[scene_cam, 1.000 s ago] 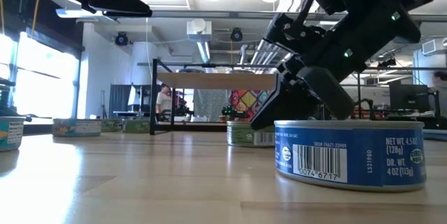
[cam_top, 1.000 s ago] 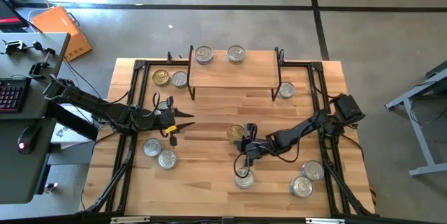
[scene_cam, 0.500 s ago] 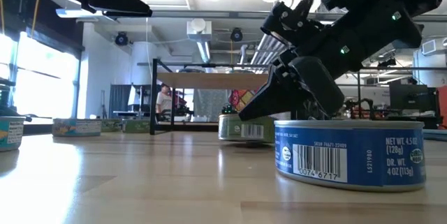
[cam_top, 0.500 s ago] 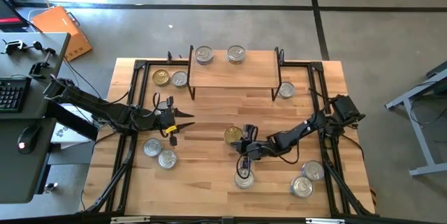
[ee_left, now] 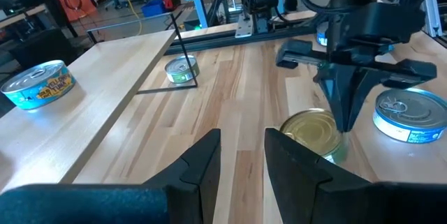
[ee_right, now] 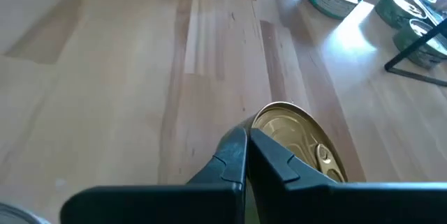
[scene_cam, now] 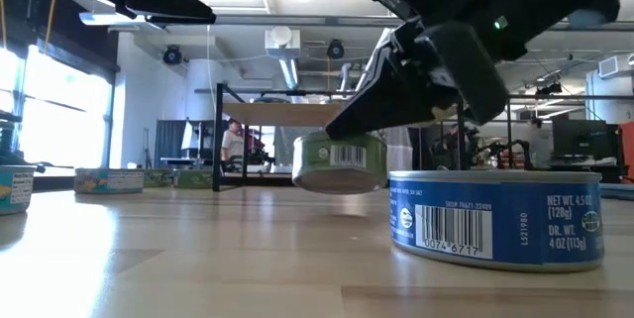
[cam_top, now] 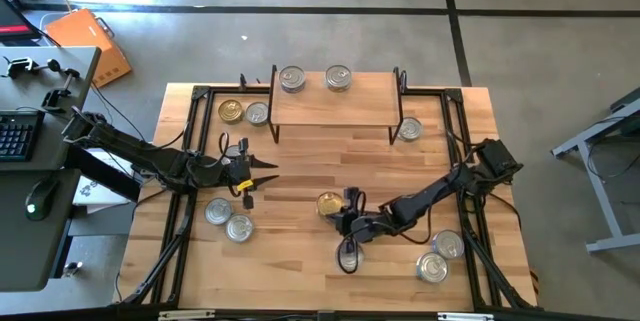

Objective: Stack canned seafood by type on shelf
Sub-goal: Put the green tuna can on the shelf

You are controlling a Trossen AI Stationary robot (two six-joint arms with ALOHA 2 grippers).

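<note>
My right gripper (cam_top: 345, 219) is shut on a gold-lidded tin (cam_top: 328, 203) with a green label at the table's middle. In the low view the tin (scene_cam: 340, 162) hangs tilted, clear of the tabletop. A blue-labelled silver tin (scene_cam: 495, 221) stands close beside it. The light-wood shelf (cam_top: 335, 106) at the far middle carries two silver tins (cam_top: 291, 79) (cam_top: 339, 78) on top. My left gripper (cam_top: 265, 169) is open and empty, above the table at left of centre. My right gripper pinches the gold-lidded tin's rim (ee_right: 260, 123) between its two fingers, on the tin's side nearest the arm. The fingers slant down from above and from the table's right. The tin hangs tilted below the fingertips, clear of the table.
A gold tin (cam_top: 231, 111) and a silver one (cam_top: 257, 113) stand left of the shelf, and one tin (cam_top: 409, 129) to its right. Two tins (cam_top: 217, 211) (cam_top: 239, 227) are near left, two (cam_top: 447, 244) (cam_top: 432, 267) near right. Bare wood lies before the shelf.
My right gripper has gone toward the table's near edge and a little left with the gold-lidded tin. The tin first slid along the wood and now hangs lifted clear and tilted. The blue-labelled tin has stayed in place.
</note>
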